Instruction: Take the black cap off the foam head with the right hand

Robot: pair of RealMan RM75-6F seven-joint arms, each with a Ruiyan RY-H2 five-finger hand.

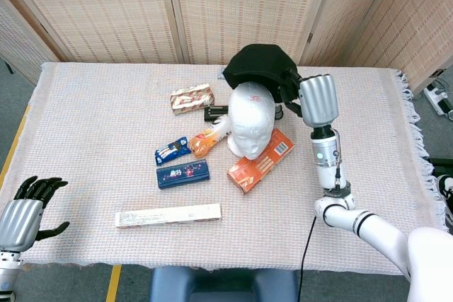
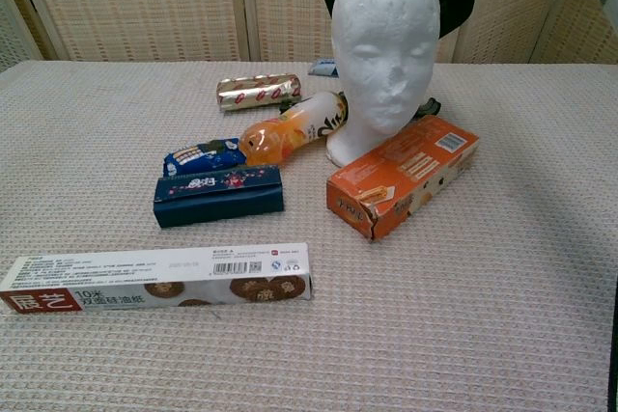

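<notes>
Head view: right hand (image 1: 311,98) clamped on black cap (image 1: 258,66), lifted behind bare white foam head (image 1: 251,122).

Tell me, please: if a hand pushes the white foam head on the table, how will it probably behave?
The foam head is probably light for its size, being foam. It stands upright on a narrow neck base, tall above it, so a push high up would likely tip it rather than slide it. The orange box lies close by its base and might stop a fall toward that side.
</notes>
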